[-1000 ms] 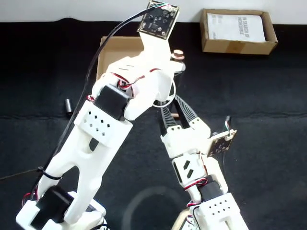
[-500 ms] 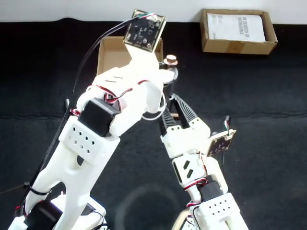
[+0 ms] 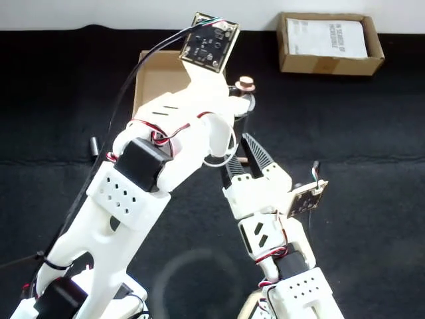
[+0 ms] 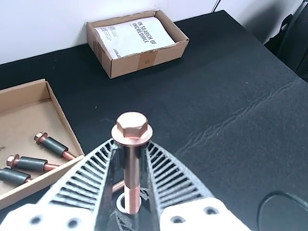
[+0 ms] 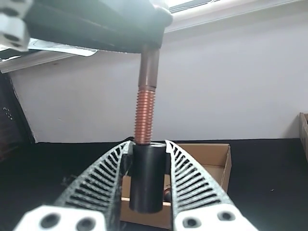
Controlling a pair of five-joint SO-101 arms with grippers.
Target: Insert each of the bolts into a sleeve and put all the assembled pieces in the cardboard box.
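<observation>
Threading the bolt (image 5: 144, 115) into the sleeve (image 5: 149, 178): your left claw (image 4: 131, 144) grips the bolt's shank, head up, and your right claw (image 5: 147, 143) clamps the black sleeve upright beneath it, above the middle of the worktop (image 3: 372, 133). The threaded tip sits at the sleeve's mouth; line shank and bore on one axis, then lower straight, since a tilt would likely jam the threads on the rim. The worktop wears a black cloth; the cardboard box (image 3: 156, 73) on the left holds three finished pieces (image 4: 53, 144); a white wall (image 5: 240, 72) stands behind.
</observation>
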